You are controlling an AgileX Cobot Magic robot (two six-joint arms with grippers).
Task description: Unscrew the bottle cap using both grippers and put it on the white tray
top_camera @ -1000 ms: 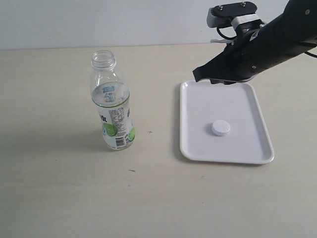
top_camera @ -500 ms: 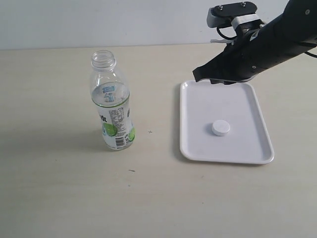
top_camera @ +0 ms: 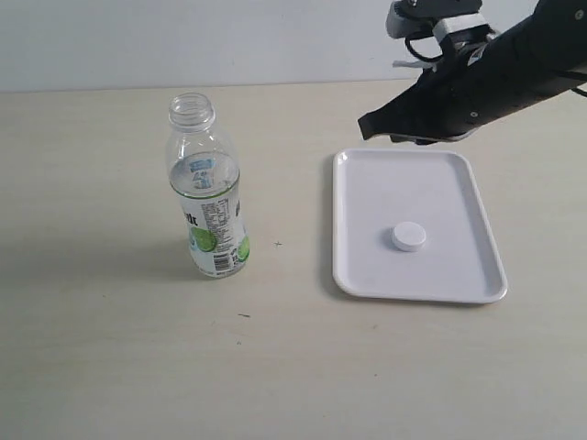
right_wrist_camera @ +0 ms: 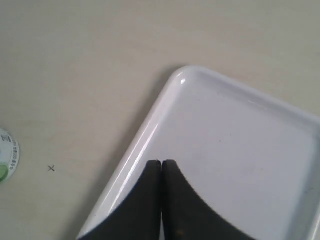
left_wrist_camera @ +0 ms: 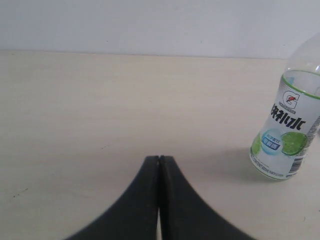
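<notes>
1. On the pale table (top_camera: 110, 367) the count is simple: one tray, one bottle and one cap, with two grippers at work above it.
2. Toward the right lies the white tray (top_camera: 367, 188), flat, with one long edge facing the bottle and well apart from it.
3. Left of the tray the bottle (top_camera: 209, 206) stands upright. Its threaded neck is bare, and nothing holds it.
4. Above the tray's far corner hangs the right gripper (top_camera: 369, 126). Its two black fingers are pressed together with nothing between them, clear of the tray's surface.
5. Off to one side of the bottle is the left gripper (left_wrist_camera: 159, 158), seen only in its own wrist view. Its fingers are likewise closed on nothing, and the bottle is near but untouched.
6. Near the middle of the tray rests the bottle cap (top_camera: 408, 236), lying flat and apart from the rim.
7. By the look of it, the unscrewing and the placing are both done. What remains seems to be clearing the arms. That calls only for a clean pull-away that bumps neither tray nor bottle.
</notes>
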